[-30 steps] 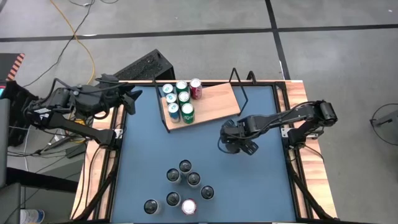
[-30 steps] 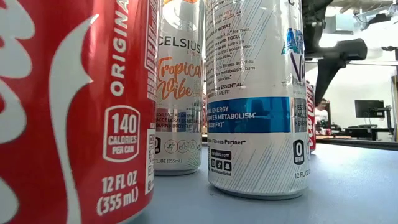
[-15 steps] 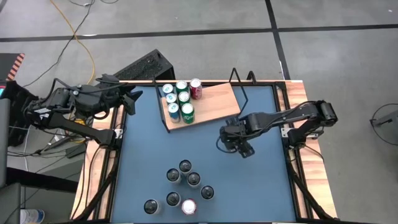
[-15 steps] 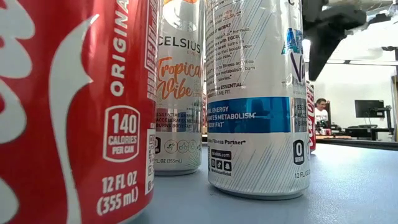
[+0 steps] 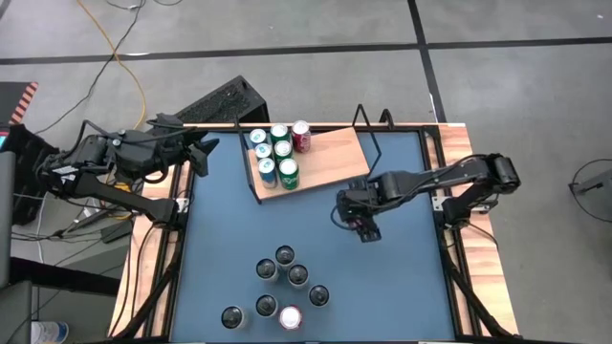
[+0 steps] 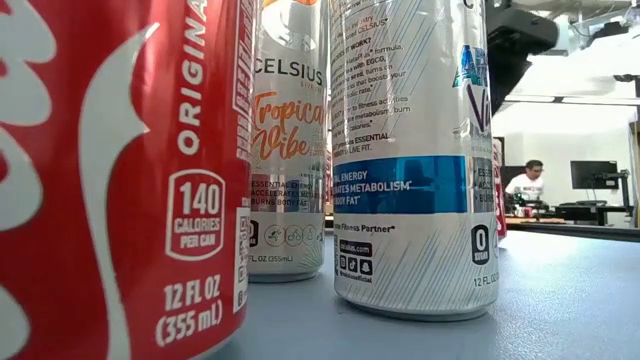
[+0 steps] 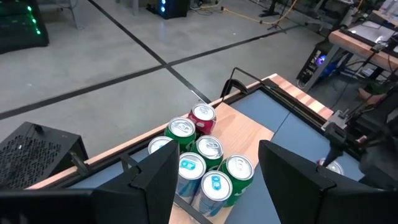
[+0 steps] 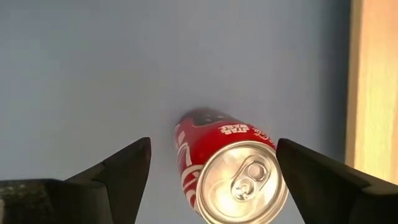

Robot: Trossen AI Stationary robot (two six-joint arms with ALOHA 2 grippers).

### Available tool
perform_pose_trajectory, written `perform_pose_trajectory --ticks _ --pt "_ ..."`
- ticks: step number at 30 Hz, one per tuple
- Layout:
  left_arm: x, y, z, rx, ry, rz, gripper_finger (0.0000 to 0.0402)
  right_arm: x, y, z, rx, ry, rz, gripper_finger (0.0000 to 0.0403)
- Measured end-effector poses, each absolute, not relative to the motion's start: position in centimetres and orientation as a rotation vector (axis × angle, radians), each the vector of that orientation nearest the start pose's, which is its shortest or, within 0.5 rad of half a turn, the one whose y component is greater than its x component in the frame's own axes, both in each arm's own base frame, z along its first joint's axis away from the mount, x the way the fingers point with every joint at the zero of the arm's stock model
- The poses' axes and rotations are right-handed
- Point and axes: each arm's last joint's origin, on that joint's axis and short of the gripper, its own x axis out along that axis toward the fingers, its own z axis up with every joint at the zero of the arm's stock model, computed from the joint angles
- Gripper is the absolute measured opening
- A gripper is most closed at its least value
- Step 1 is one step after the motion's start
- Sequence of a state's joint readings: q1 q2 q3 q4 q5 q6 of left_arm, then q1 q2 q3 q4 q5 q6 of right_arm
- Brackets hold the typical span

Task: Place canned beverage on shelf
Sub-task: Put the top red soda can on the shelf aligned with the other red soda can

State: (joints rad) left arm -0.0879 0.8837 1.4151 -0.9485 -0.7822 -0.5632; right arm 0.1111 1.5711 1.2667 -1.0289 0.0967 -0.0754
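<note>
Reaching for a pick: right tool [image 5: 360, 227] spread wide above a red can [image 8: 230, 171] standing on the blue surface [image 5: 411, 287] near the shelf [image 5: 330, 162], nothing held. Next: lower squarely, close, carry over. Left tool [image 5: 204, 153] parked half-open beside the shelf

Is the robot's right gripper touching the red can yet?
Apart. In the right wrist view, blue table shows between the red can and the left finger of the open right gripper.

black ventilated box [image 5: 222, 100] — floor | yellow cable [image 5: 122, 57] | seated person [image 6: 527, 183] — background
</note>
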Motion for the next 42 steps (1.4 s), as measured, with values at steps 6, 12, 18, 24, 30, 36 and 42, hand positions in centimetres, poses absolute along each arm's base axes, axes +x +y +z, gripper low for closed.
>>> perform_pose_trajectory --ticks 6,12,18,24,30,36,42 --pt "11.5 1.0 44.7 -0.360 0.182 0.769 0.0206 29.7 2.3 26.2 -0.153 1.307 0.021 0.0349" --pt "11.5 1.0 44.7 -0.359 0.182 0.769 0.0206 29.9 2.3 27.3 -0.131 1.290 0.012 0.0349" --pt "11.5 1.0 44.7 -0.368 0.179 0.770 0.0206 29.8 2.3 27.3 -0.047 1.301 -0.053 0.0349" --pt "11.5 1.0 44.7 -0.368 0.178 0.771 0.0206 29.3 2.2 25.9 0.066 1.337 -0.147 0.0349" --pt "11.5 1.1 44.7 -0.366 0.175 0.780 0.0206 29.4 2.2 24.4 0.075 1.317 -0.150 0.0349" --pt "11.5 1.1 44.7 -0.372 0.172 0.780 0.0206 28.8 2.2 22.7 0.065 1.353 -0.130 0.0348" --pt "11.5 1.1 44.7 -0.373 0.172 0.781 0.0206 28.7 2.2 22.2 0.062 1.362 -0.130 0.0312"
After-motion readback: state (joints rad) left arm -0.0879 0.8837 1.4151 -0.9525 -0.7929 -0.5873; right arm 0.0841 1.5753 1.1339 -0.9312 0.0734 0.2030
